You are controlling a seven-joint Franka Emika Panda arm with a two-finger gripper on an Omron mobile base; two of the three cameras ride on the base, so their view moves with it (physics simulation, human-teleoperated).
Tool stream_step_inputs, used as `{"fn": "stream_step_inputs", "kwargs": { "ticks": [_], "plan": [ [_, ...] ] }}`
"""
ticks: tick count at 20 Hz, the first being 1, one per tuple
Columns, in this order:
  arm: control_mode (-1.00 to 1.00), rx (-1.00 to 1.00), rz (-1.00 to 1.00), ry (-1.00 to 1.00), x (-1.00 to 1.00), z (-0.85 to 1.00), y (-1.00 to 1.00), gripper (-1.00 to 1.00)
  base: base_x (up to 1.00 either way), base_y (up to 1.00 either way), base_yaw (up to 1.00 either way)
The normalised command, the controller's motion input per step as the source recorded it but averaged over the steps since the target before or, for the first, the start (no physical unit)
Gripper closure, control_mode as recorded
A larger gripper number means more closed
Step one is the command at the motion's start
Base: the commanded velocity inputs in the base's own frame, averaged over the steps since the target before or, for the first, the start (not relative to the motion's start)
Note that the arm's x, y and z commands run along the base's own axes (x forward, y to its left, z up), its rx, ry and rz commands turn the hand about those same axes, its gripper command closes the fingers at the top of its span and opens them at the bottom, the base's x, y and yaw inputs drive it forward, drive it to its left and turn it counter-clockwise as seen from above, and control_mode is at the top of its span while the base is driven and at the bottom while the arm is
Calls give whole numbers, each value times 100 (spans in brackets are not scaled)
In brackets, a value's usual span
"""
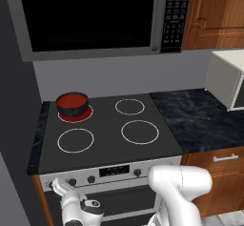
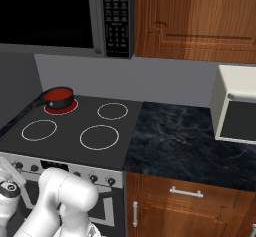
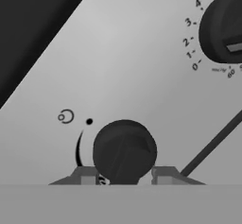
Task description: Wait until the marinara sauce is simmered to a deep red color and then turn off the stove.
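Observation:
The marinara sauce [image 1: 72, 99] [image 2: 57, 95] is a deep red disc in a small black pot [image 1: 72, 107] on the stove's [image 1: 109, 141] back left burner, whose ring glows red. My gripper [image 1: 57, 186] [image 2: 5, 170] is low at the left end of the silver front panel. In the hand view, my gripper [image 3: 125, 178] has its two fingertips [image 3: 87, 176] pressed against either side of a dark round knob [image 3: 124, 151], shut on it. A second knob [image 3: 226, 27] with a numbered dial sits at the upper right.
A black-windowed microwave [image 1: 90, 15] hangs over the cooktop. Dark stone counter [image 1: 200, 120] runs to the right, carrying a white boxy appliance [image 1: 228, 79]. Wooden cabinets [image 2: 195, 16] are above and below it. The other three burners are bare.

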Motion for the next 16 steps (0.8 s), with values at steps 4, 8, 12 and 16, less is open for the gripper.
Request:
{"fn": "stream_step_inputs", "kwargs": {
  "ticks": [4,8,12,16],
  "plan": [
    [-100,47,-16,-19,-13,3,-39,100,0,0,0],
    [-100,49,-18,-18,-6,4,-34,100,0,0,0],
    [-100,48,-21,-18,0,3,-20,100,0,0,0],
    [-100,50,-23,-18,-3,0,-21,100,0,0,0]
  ]
}}
